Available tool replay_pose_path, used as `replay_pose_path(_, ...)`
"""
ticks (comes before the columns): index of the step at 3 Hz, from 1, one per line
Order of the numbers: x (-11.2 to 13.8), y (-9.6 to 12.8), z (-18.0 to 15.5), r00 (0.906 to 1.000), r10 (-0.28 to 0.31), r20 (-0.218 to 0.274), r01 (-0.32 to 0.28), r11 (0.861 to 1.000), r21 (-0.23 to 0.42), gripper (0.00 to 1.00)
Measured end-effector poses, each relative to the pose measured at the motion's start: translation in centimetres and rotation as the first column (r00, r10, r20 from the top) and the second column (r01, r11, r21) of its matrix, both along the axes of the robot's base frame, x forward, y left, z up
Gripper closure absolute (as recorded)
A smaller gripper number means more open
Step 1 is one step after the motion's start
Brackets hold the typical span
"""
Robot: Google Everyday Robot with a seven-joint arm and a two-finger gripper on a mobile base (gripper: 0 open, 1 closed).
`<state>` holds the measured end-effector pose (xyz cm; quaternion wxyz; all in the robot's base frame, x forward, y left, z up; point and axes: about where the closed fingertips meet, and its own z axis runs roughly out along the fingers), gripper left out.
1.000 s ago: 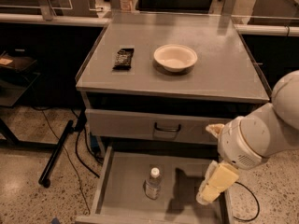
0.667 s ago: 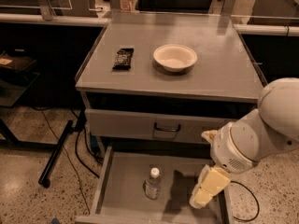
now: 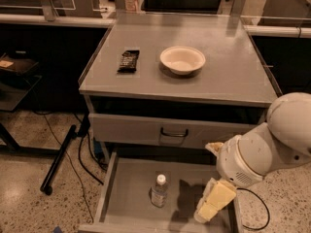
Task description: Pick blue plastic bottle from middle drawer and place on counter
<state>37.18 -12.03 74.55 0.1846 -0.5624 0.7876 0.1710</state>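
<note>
Pincer (image 3: 206, 212) hangs low at the right side of the open drawer (image 3: 126, 203), spread fully open; the bottle (image 3: 158, 191) stands upright on the drawer floor nearby, apart from it. Above sits a shut drawer front (image 3: 146, 130); beyond, the tabletop (image 3: 233, 76) carries a bowl (image 3: 182, 59) and a black packet (image 3: 129, 60).

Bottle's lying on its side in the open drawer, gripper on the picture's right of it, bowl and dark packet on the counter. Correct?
No: the camera view shows the bottle standing upright, cap up, in the open drawer. The rest holds: the gripper is to its right in the picture, low over the drawer; the bowl and dark packet are on the counter.
</note>
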Motion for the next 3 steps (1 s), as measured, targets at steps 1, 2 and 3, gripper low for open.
replay_pose_path(1, -0.7, 0.9, -4.6, 0.9995, -0.018, -0.026, 0.020, 0.996, 0.084, 0.00)
replay_pose_path(2, -0.3, 1.4, -9.1, 0.9979, -0.063, -0.016, 0.064, 0.986, 0.153, 0.00)
replay_pose_path(3, -0.3, 1.4, -9.1, 0.9979, -0.062, -0.017, 0.064, 0.986, 0.153, 0.00)
